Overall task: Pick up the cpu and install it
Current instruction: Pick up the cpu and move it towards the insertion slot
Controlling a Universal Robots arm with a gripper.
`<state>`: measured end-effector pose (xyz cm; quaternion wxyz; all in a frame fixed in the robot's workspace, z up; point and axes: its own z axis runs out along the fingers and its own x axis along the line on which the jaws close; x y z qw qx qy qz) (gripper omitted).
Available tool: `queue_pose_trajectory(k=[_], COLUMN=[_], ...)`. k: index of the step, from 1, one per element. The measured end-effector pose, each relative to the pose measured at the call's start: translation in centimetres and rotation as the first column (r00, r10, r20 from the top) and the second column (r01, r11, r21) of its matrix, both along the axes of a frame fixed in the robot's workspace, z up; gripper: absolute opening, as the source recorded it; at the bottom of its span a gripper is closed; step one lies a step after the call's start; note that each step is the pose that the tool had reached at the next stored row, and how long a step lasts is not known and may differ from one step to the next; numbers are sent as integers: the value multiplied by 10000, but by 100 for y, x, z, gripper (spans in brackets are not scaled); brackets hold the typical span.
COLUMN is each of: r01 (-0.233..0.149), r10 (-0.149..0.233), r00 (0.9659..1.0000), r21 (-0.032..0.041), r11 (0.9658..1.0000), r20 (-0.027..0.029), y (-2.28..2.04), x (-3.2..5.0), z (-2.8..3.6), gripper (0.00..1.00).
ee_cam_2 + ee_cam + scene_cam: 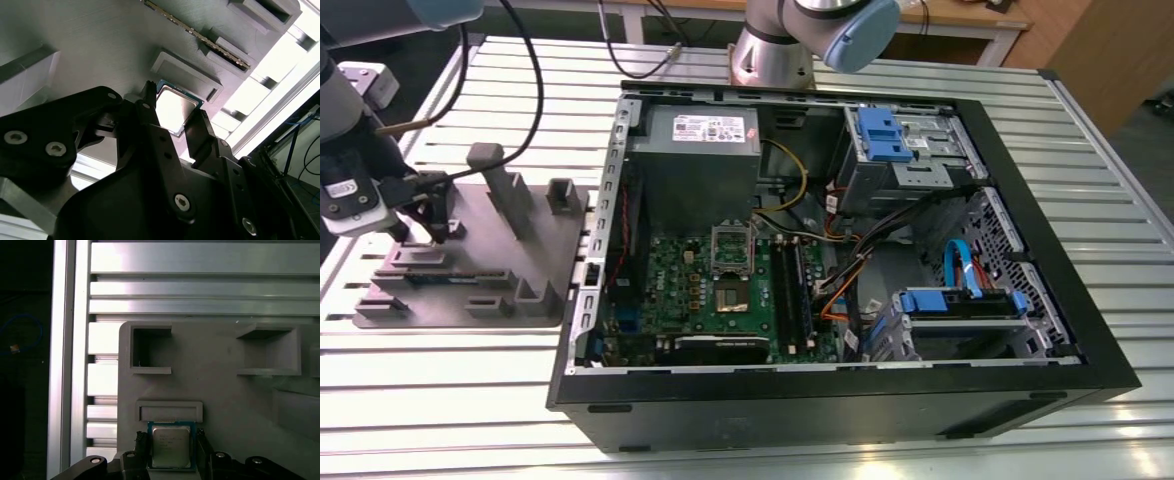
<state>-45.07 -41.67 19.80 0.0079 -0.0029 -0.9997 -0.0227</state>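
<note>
A: How will the cpu [171, 445] handle, in your opinion?

B: I judge it very light, thin and stiff. Its pale metal top looks smooth, so it can slip easily. The underside is probably delicate, so it should not be tilted, dropped or squeezed hard.

A: Then where is the good place to take hold?

B: At two opposite side edges, keeping the chip flat. Not on the top face and not under it.

A: And where is it now, relative to the gripper [174, 111]?

B: It lies flat on the grey holder plate [225, 390], just beside a low raised bar [170, 411] of that plate, and exactly between the two black fingertips [142, 444]. In both wrist views one fingertip stands against each of two opposite edges.

A: So the gripper has closed on it?

B: It appears so. The fingertips seem to touch both edges, so I read it as clamped on the chip. I cannot tell if the chip is lifted off the plate.

A: And in the exterior view?

B: There the gripper stands over the plate at the exterior view's left, on the slatted table [454, 400]. The open computer case [854, 410] with the green motherboard [700, 285] is well apart, toward the exterior view's right.
</note>
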Motion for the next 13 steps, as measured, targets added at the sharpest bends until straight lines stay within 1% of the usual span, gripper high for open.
queue_pose_trajectory(k=[11, 13], r01=[0, 0], r10=[0, 0], r00=[10000, 10000], r21=[0, 0], r11=[10000, 10000], r20=[1, 1], y=[0, 0], x=[0, 0], z=[31, 62], gripper=[47, 47])
